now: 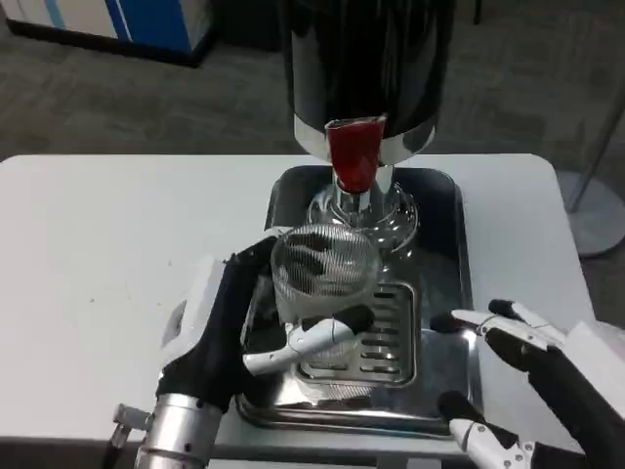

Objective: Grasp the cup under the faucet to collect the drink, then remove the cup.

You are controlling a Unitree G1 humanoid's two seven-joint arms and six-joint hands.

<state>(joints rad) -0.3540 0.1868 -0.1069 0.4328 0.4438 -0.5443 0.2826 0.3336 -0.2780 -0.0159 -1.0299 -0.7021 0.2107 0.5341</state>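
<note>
A clear ribbed cup (323, 269) is held above the drip grate (386, 337) just in front of and below the red faucet lever (354, 154) of a black and chrome drink dispenser (366, 68). My left hand (244, 318) wraps around the cup from its left side, with the thumb across the cup's front base and fingers behind it. My right hand (508, 376) hovers at the tray's right edge, fingers spread, holding nothing. The spout itself is partly hidden behind the lever and cup rim.
The dispenser and grate sit in a shiny metal tray (444, 386) on the white table (107, 244). The table's right edge lies near my right hand. A grey floor stand base (596, 215) shows beyond the table at right.
</note>
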